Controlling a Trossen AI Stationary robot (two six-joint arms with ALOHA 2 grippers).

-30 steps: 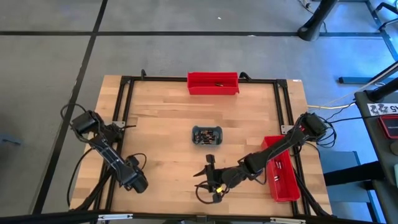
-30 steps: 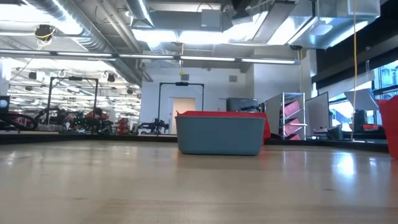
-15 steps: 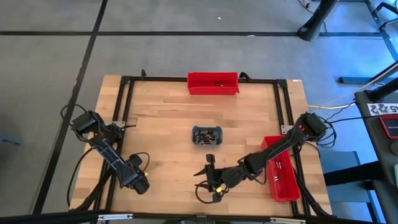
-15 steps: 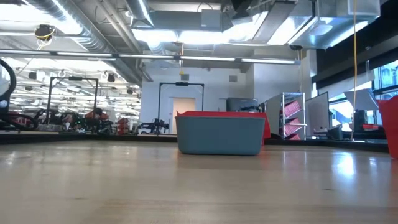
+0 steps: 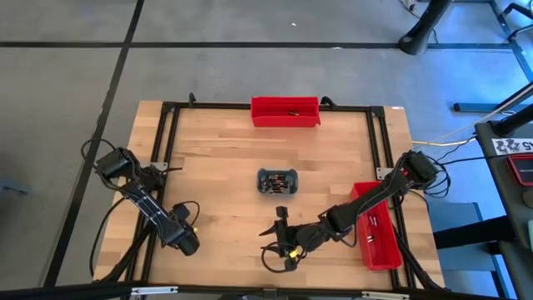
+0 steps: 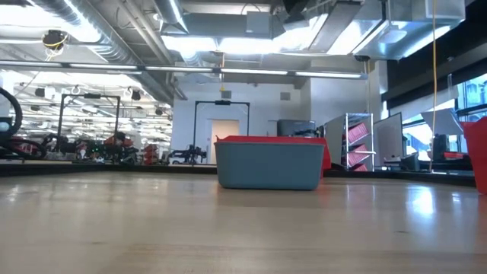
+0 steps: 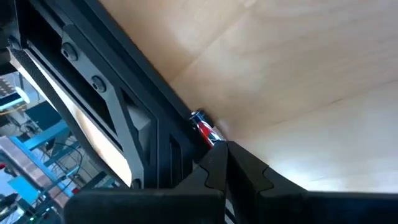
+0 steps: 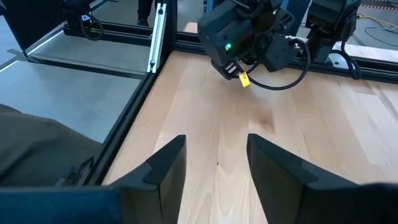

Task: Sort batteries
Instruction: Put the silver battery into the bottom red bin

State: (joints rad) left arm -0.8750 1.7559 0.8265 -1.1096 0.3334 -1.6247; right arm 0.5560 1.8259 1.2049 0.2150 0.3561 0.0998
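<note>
Black frame rail (image 7: 124,124) runs along the table's (image 5: 225,158) left edge, and at about eight o'clock on the tabletop the left gripper (image 5: 185,239) sits low beside it, fingers pressed together with a small red and silver battery (image 7: 205,132) right at their tips. From the wrist view the battery lies against the rail and is not pinched, though the shut fingers may be just touching it. As it is not held, any nudge or swing could let the battery slip, and since it lies against the rail it might roll under the frame or off the table edge, where the fingers cannot reach. Moving right, the small grey-blue tray (image 5: 277,181) sits near the table's centre with the rest of the batteries (image 5: 275,179) heaped inside; a carry that passes low over it could knock the tray or spill them. One red bin (image 5: 286,112) stands at twelve o'clock, and a dropped battery short of it would roll freely on the smooth wood. At about six o'clock the right gripper (image 5: 279,242) hovers with its fingers (image 8: 168,163) part open and nothing between them, pointed toward the left arm; if both arms move toward the centre together they could collide. The second red bin (image 5: 379,237) lies at four o'clock under the right arm, so a careless sweep could nudge it.
</note>
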